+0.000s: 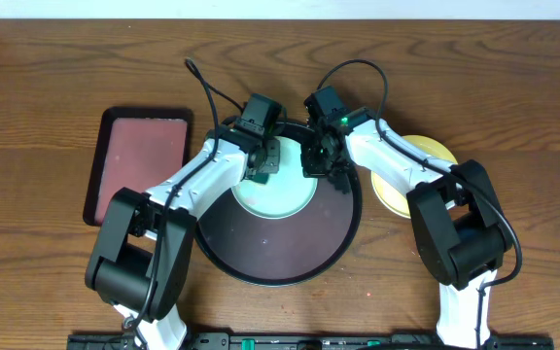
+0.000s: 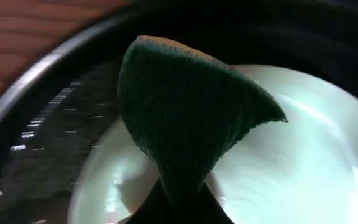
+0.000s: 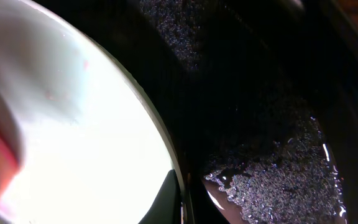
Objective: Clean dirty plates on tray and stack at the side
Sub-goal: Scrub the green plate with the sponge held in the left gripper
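Observation:
A pale mint-green plate (image 1: 280,199) lies in the back half of the round black tray (image 1: 290,262). My left gripper (image 1: 263,167) is shut on a dark green sponge (image 2: 185,118) and holds it on the plate (image 2: 291,155) near its back edge. My right gripper (image 1: 321,167) is shut on the plate's right rim; in the right wrist view one finger (image 3: 166,196) lies on the plate (image 3: 73,124) at its edge. A pale yellow plate (image 1: 426,151) lies on the table to the right of the tray, partly under the right arm. A second mint plate is not visible.
A dark red rectangular tray (image 1: 139,160) lies on the table at the left. The black tray's floor (image 3: 266,180) is wet and speckled with droplets. The left arm crosses over the tray's left rim, the right arm over its right rim.

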